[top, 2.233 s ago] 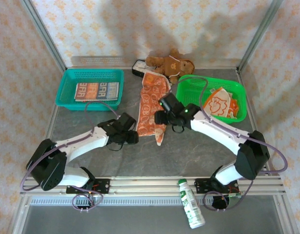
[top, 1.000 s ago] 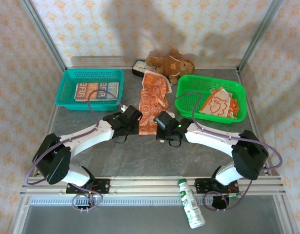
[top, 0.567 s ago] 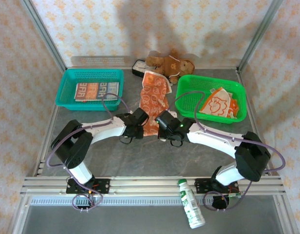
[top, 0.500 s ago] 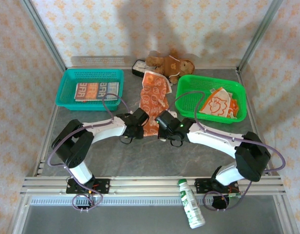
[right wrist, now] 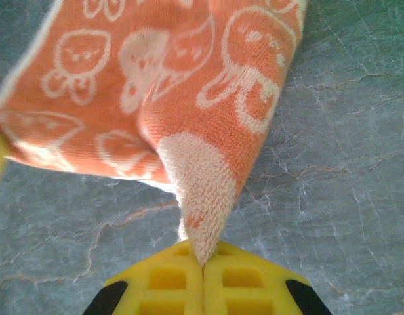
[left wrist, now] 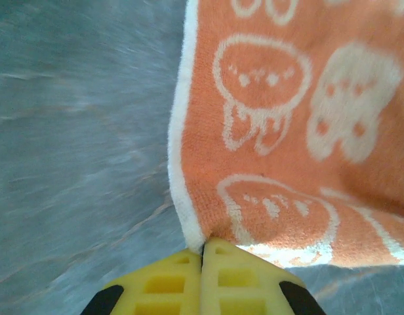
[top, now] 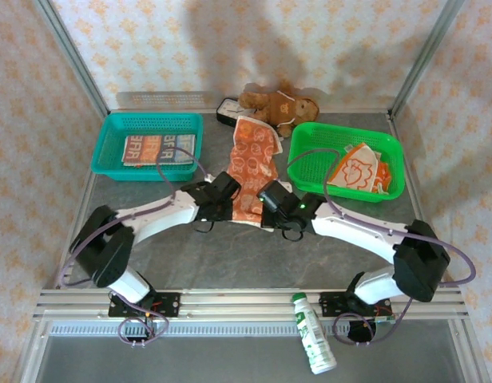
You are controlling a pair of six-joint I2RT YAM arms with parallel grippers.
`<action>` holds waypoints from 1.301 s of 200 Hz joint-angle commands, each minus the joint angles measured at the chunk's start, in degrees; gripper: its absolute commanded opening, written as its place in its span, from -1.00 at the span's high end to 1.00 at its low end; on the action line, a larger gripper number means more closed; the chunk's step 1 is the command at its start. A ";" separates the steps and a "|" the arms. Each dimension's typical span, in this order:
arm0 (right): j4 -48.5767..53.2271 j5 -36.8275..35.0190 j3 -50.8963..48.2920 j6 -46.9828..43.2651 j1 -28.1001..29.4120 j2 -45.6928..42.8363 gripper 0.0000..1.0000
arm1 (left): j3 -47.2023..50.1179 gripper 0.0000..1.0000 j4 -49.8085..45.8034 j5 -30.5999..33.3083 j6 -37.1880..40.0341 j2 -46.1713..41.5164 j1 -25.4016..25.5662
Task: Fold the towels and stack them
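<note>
An orange-and-white towel [top: 252,163] with cartoon prints lies lengthwise in the middle of the table. My left gripper [top: 233,206] is shut on its near left corner; in the left wrist view the yellow fingertips [left wrist: 202,248] pinch the white hem of the towel [left wrist: 287,118]. My right gripper [top: 263,215] is shut on the near right corner, and the towel [right wrist: 176,79] rises in a peak into that gripper [right wrist: 203,259]. A striped towel [top: 158,148] lies folded in the teal basket [top: 110,163]. Another orange-and-white towel [top: 358,171] sits crumpled in the green basket [top: 310,171].
A brown teddy bear [top: 279,102] lies at the back just beyond the towel's far end, with a small black object [top: 227,110] beside it. A white bottle [top: 312,343] lies on the frame in front of the table. Both arms meet at mid-table.
My left gripper came in from the left to the towel's near left corner and shut on it. My right gripper moved to the other corner and shut on it.
</note>
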State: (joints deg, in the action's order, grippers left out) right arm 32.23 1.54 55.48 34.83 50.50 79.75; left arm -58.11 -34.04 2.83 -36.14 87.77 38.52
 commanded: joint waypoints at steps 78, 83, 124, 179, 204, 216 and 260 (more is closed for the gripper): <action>-1.73 0.35 0.58 -6.20 -5.07 10.87 0.82 | -14.12 1.00 -18.12 8.54 4.90 10.25 -2.13; -2.39 0.29 0.66 -6.45 -5.71 11.62 0.80 | -14.70 1.00 -17.45 8.59 5.19 11.65 -2.23; -2.61 0.63 3.40 -7.61 -7.79 16.94 0.19 | -19.28 0.57 -14.21 8.53 9.71 21.30 -4.10; -3.96 1.88 -2.71 -1.13 -7.48 7.26 0.04 | -13.07 -0.21 -11.91 5.97 9.46 13.36 -5.35; -6.13 2.48 -6.98 2.55 -7.00 3.44 0.09 | -7.65 -0.19 -9.29 2.59 7.94 6.95 -5.48; -7.12 2.43 -8.50 3.82 -6.75 2.84 0.15 | -4.72 -0.14 -7.18 0.46 6.83 5.16 -5.55; -9.64 1.64 -10.66 6.30 -5.27 4.78 0.28 | 2.59 0.03 -1.68 -3.23 2.05 2.08 -5.56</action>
State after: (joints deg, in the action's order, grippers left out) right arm 24.84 4.54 45.21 38.44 44.12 83.29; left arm -58.48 -39.18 2.09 -30.24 91.20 33.26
